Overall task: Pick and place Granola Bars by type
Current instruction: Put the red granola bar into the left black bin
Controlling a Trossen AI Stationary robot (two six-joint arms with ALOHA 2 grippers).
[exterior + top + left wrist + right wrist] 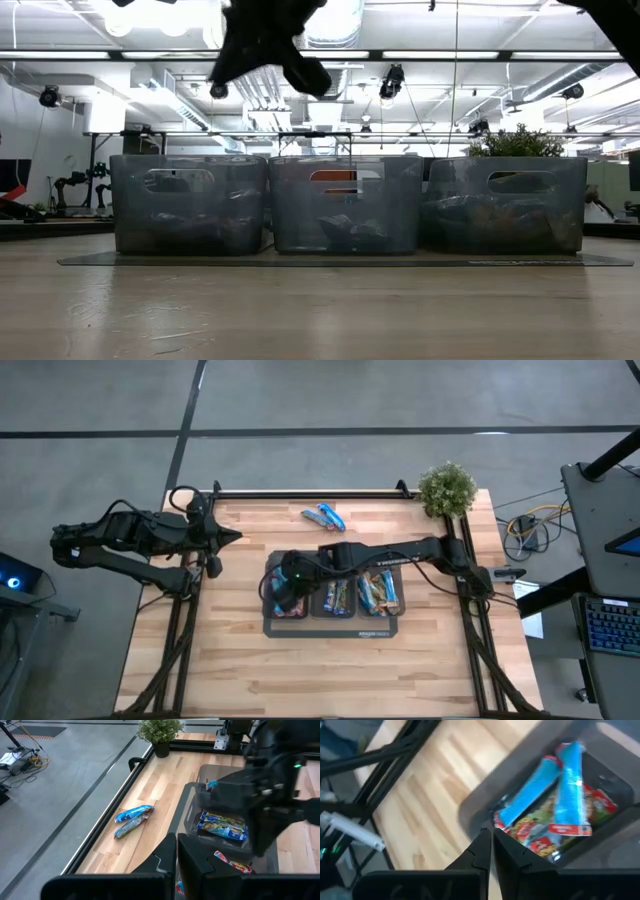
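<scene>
Glossy-wrapped bars; seemingly plastic bins

Two blue bars lie side by side on the table behind the bins. Other bars lie flat, sorted inside the three bins.

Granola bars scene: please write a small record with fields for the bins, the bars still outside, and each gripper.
bins: three grey bins in a row on a dark mat, all holding bars
left bin: light blue bars over red-printed wrappers
loose bars: two bars on the table behind the bins, one blue
plant: small potted plant at the far right corner
right gripper: above the left bin, fingers shut, nothing held
left gripper: waits at the table's left edge, fingers shut
</scene>
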